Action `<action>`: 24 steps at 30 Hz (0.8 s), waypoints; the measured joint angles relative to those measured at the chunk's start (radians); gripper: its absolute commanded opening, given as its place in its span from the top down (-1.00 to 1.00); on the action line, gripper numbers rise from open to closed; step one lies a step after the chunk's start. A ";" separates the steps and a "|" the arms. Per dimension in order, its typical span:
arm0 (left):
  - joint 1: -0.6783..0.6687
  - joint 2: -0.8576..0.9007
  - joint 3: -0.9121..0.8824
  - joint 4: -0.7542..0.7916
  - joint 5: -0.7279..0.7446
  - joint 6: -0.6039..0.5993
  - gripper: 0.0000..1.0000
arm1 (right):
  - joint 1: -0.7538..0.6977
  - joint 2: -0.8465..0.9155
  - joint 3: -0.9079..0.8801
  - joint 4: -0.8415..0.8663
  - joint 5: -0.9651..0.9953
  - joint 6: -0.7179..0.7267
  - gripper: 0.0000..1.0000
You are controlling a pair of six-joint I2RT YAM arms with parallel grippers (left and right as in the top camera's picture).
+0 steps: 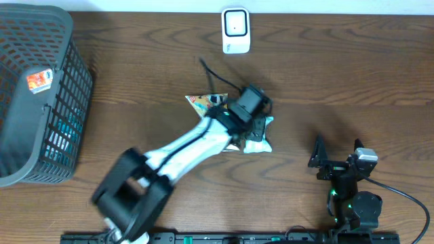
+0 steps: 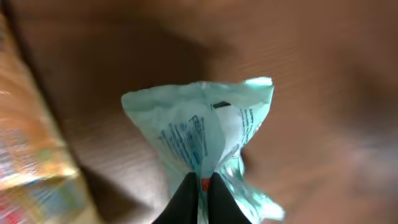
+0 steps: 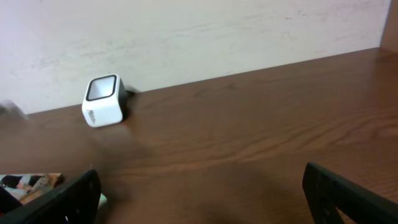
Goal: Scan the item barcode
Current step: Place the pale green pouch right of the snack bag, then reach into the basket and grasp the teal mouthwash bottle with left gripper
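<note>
Packet (image 2: 199,124), pale teal with blue print, was pinched at its crumpled end by the left gripper (image 2: 200,186), whose two dark fingers were closed tight on the film. From overhead, the packet (image 1: 260,144) sat near the middle of the table (image 1: 339,81), with the left gripper (image 1: 254,125) over it. Whether it touched the wood could not be told. A pouch (image 1: 203,103) with orange print lay just beside it, partly under the arm. The white scanner (image 1: 236,30) stood at the far edge, well apart from the packet. A dark basket (image 1: 74,88) sat at the left end. The right gripper (image 1: 338,157) was near the front edge, jaws spread wide and holding nothing. In its own view, the right gripper (image 3: 205,199) faced the scanner (image 3: 104,101).
</note>
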 measured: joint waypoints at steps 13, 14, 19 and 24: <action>0.079 -0.190 0.188 -0.171 -0.106 0.085 -0.89 | 0.000 0.000 0.000 0.000 0.000 0.000 -0.99; 0.095 -0.247 0.223 -0.176 -0.151 0.101 -0.89 | 0.000 0.000 0.000 0.000 0.000 0.000 -0.98; 0.205 -0.518 0.303 -0.124 -0.525 0.135 -0.98 | 0.000 0.000 0.000 0.000 0.000 0.000 -0.99; 0.437 -0.641 0.314 -0.113 -0.937 0.053 -0.96 | 0.000 0.000 0.000 0.000 0.000 0.000 -0.98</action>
